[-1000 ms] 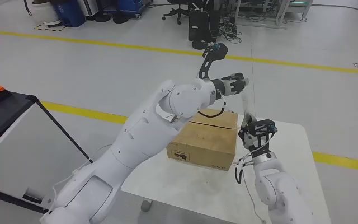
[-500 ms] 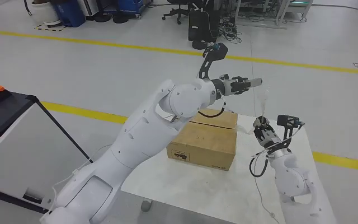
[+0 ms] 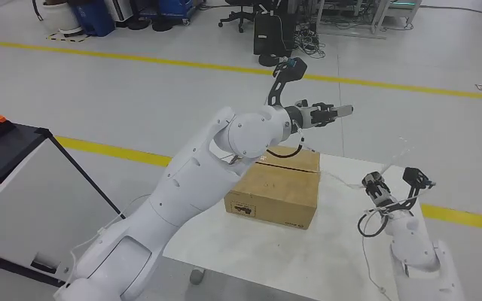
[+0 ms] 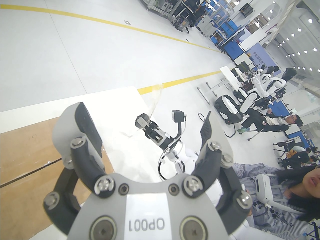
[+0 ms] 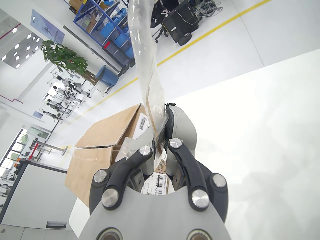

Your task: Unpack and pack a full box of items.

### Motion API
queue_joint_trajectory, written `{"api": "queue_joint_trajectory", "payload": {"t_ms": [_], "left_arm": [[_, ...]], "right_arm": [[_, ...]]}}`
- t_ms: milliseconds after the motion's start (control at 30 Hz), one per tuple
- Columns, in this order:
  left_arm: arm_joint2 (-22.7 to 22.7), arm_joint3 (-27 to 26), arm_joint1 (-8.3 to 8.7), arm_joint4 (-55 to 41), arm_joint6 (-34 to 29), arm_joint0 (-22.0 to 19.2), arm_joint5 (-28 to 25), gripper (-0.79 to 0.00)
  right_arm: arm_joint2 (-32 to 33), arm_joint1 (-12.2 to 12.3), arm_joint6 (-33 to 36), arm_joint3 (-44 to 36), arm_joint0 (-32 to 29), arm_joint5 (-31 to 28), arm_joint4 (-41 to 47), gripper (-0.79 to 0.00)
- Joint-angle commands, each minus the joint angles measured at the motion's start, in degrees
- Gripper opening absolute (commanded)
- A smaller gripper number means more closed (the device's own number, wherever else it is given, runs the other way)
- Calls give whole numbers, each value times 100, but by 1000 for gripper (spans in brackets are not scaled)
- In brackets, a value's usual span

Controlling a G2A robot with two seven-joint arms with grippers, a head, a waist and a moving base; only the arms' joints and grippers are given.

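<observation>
A brown cardboard box (image 3: 275, 188) with its flaps closed stands on the white table (image 3: 301, 248). My left gripper (image 3: 343, 110) hangs open and holds nothing, high above the box's far right corner; its fingers (image 4: 85, 126) are spread wide. My right gripper (image 3: 370, 180) is to the right of the box, over the table, shut on a long strip of clear tape (image 5: 146, 56). The strip (image 3: 395, 154) rises from that gripper. In the left wrist view the right gripper (image 4: 145, 123) holds the tape strip (image 4: 156, 96). The box (image 5: 105, 136) lies to the left of the right gripper (image 5: 162, 126).
The white table extends right of the box to its edge (image 3: 414, 180). A dark cart (image 3: 19, 143) stands at the far left, off the table. Yellow floor lines (image 3: 113, 150) run past the table.
The left gripper let go of the tape strip and stayed up. The right arm swung right, away from the box, carrying the strip with it.
</observation>
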Motion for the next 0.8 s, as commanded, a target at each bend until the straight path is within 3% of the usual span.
{"api": "queue_joint_trajectory", "payload": {"t_ms": [0,67,100,133,200,567,767], "left_arm": [[0,0,0,0,0,0,0,0],[0,0,0,0,0,0,0,0],[0,0,0,0,0,0,0,0],[0,0,0,0,0,0,0,0],[0,0,0,0,0,0,0,0],[0,0,0,0,0,0,0,0],[0,0,0,0,0,0,0,0]], "right_arm": [[18,3,-3,108,-19,18,9,-785],[39,9,32,214,-25,49,-1,-751],[39,12,59,268,-24,76,-22,-459],[46,18,74,332,-24,128,-89,0],[33,14,50,472,-3,380,-148,0],[592,95,-13,453,-508,33,-236,0],[994,112,-356,356,-767,680,-474,0]]}}
